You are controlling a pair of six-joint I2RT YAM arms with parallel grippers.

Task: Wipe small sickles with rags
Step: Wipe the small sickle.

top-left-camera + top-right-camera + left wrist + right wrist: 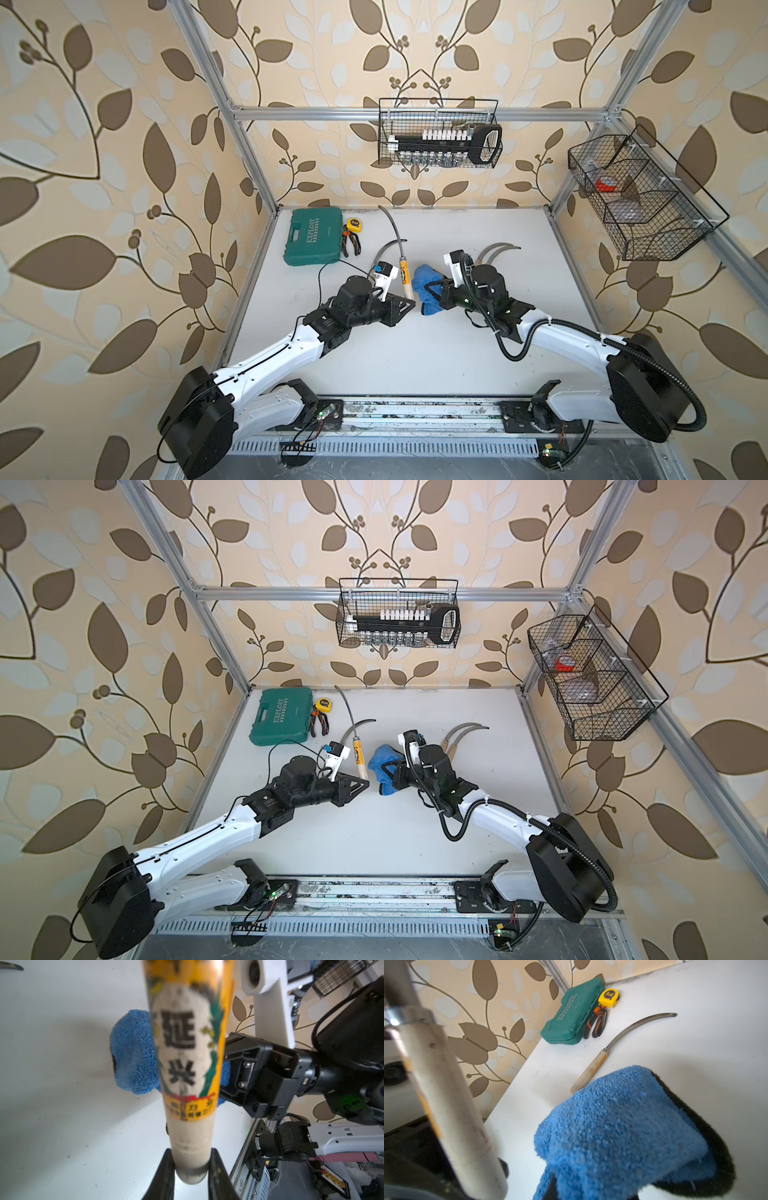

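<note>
My left gripper (409,301) (191,1159) is shut on the butt of a small sickle's pale wooden handle (405,276) (187,1064), which carries a yellow label. Its blade (390,226) rises off the table. Just right of that handle, with a small gap, hangs the blue rag (426,278) (612,1126), and my right gripper (432,291) is shut on it. The rag covers most of that gripper's fingers in the right wrist view. A second sickle (386,249) (602,1059) lies on the table beyond the left wrist. Two more sickles (498,251) lie behind the right arm.
A green tool case (316,237), orange-handled pliers (352,245) and a yellow tape measure (354,224) sit at the back left. One wire basket (438,133) hangs on the back rail, another (640,195) on the right rail. The white table (415,353) lies under both arms.
</note>
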